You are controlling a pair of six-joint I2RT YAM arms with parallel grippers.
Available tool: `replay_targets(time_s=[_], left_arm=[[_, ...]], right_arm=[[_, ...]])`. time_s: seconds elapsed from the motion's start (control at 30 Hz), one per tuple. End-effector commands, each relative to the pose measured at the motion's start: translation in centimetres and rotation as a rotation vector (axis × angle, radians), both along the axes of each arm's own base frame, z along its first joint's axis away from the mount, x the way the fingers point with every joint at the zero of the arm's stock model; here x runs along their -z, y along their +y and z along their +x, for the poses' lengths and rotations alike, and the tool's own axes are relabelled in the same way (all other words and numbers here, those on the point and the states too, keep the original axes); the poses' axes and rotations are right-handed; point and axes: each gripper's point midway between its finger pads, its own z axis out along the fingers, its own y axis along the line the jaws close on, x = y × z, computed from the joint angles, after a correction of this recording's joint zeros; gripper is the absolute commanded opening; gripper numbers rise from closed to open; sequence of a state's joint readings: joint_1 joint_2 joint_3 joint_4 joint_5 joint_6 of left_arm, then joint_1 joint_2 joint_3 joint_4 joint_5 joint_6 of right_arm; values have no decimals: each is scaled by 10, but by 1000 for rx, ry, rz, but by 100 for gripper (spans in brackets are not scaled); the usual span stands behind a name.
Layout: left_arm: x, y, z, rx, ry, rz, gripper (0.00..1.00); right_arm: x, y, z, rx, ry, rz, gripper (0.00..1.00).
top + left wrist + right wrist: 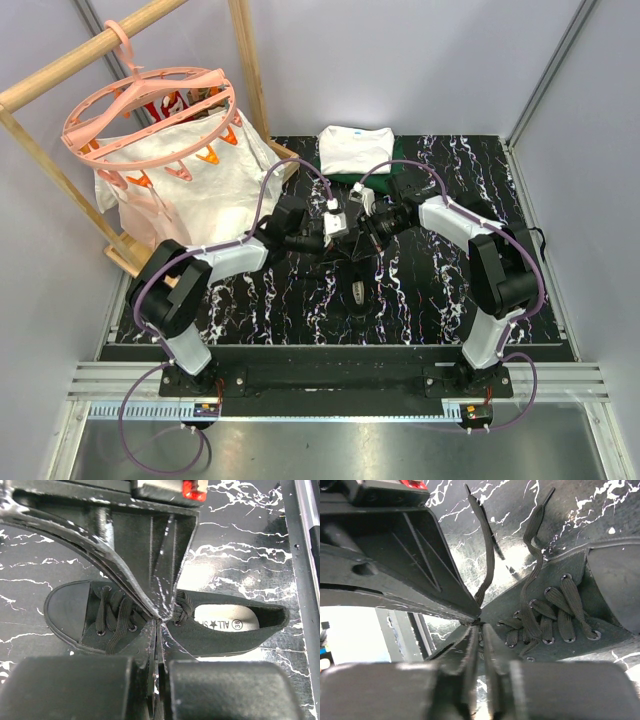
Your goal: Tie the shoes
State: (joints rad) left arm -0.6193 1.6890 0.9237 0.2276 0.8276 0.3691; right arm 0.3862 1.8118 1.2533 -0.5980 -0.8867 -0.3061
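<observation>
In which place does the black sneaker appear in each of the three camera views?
Top external: sneaker small, at the centre of the table.
Left wrist: sneaker across the middle, toe cap at left.
Right wrist: sneaker in the right half, laces showing.
Shared landmark: the black table with white veins.

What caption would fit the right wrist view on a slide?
Right gripper shut on one lace of the black sneaker.
</observation>
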Motion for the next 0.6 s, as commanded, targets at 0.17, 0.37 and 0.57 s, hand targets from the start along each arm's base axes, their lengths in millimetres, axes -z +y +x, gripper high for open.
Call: replay_targets(time_s=[0.17, 0.37, 0.57], left_arm=[[-21, -6, 5, 34, -56, -43, 14], [-27, 21, 25, -55, -72, -26, 35], [-12, 44, 36, -48, -112, 56, 49]], right_arm=[[-19, 9, 8, -26, -87, 42, 0], [-18, 2, 1, -21, -101, 25, 0], [-21, 0, -2, -17, -113, 25, 0]])
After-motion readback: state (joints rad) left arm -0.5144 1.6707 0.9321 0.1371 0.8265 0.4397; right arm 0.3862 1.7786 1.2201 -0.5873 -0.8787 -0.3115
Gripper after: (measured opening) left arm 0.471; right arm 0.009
